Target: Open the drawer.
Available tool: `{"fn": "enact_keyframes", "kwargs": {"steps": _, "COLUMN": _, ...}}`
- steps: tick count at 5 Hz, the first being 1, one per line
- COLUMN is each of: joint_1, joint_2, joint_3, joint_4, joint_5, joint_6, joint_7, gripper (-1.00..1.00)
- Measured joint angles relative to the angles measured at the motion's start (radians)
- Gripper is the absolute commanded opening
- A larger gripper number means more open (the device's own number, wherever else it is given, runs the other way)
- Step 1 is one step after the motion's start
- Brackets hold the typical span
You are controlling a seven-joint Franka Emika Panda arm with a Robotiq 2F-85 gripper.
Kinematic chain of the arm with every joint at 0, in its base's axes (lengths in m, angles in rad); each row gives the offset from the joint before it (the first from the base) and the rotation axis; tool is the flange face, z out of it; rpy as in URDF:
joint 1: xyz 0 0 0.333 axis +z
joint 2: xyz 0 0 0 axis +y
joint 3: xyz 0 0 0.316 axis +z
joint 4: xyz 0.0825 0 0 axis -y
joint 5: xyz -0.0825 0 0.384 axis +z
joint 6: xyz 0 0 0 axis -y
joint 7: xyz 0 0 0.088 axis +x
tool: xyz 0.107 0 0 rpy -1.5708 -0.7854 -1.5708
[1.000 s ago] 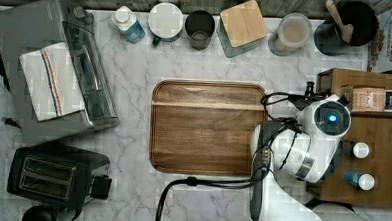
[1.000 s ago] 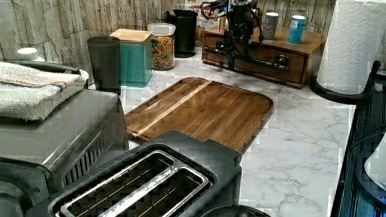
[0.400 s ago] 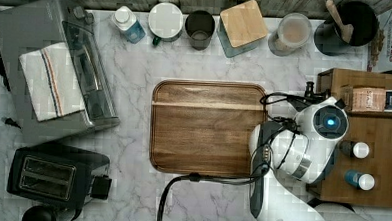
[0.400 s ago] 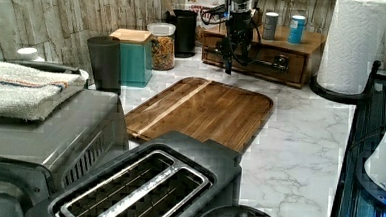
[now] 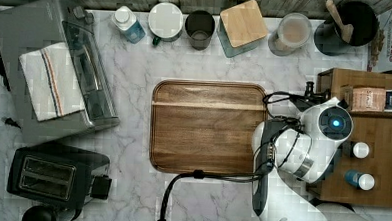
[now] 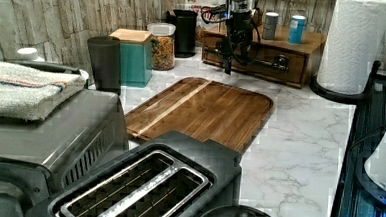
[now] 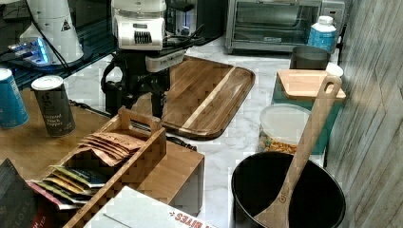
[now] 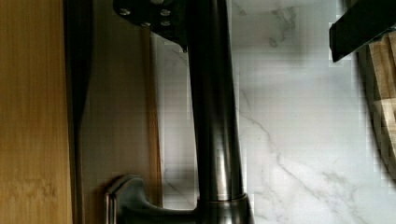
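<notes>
The counter is white marble with grey veins (image 5: 136,63), backed by a wall of grey stone-look tiles (image 6: 46,10). At the top view's left stands a silver toaster oven (image 5: 87,40) with a folded striped cloth (image 5: 47,81) on its roof, and near it a black two-slot toaster (image 5: 46,174). Along the far edge run a white-capped bottle (image 5: 126,23), a dark cup (image 5: 199,28), a teal canister with a wooden lid (image 5: 243,23), a clear jar (image 5: 293,32) and a black pot with a wooden spoon (image 5: 355,22). In the middle lies a flat rounded-corner wooden tray (image 5: 207,126). At the top view's right sits a wooden cabinet (image 5: 377,163); its wide brown wooden drawer (image 6: 263,59) faces the tray, its front nearly flush with the cabinet. The black gripper (image 6: 233,60) hangs at the long black bar handle (image 8: 215,121), its fingers spread, one on either side of the bar.
</notes>
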Motion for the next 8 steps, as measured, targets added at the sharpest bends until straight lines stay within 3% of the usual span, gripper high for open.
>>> {"fn": "enact_keyframes", "kwargs": {"steps": 1, "joint_1": -0.048, "joint_2": -0.005, "joint_3": 0.045, "joint_4": 0.008, "joint_5": 0.046, "joint_6": -0.030, "joint_7": -0.040, "gripper": 1.00}}
{"fn": "enact_keyframes", "kwargs": {"steps": 3, "joint_1": -0.048, "joint_2": -0.014, "joint_3": 0.076, "joint_4": -0.010, "joint_5": 0.059, "joint_6": -0.030, "joint_7": -0.050, "gripper": 1.00}}
{"fn": "enact_keyframes", "kwargs": {"steps": 5, "joint_1": 0.033, "joint_2": -0.050, "joint_3": 0.091, "joint_4": -0.063, "joint_5": 0.061, "joint_6": -0.019, "joint_7": 0.131, "gripper": 1.00}}
{"fn": "enact_keyframes", "kwargs": {"steps": 8, "joint_1": 0.124, "joint_2": -0.091, "joint_3": 0.179, "joint_4": -0.123, "joint_5": 0.062, "joint_6": -0.021, "joint_7": 0.178, "gripper": 1.00}}
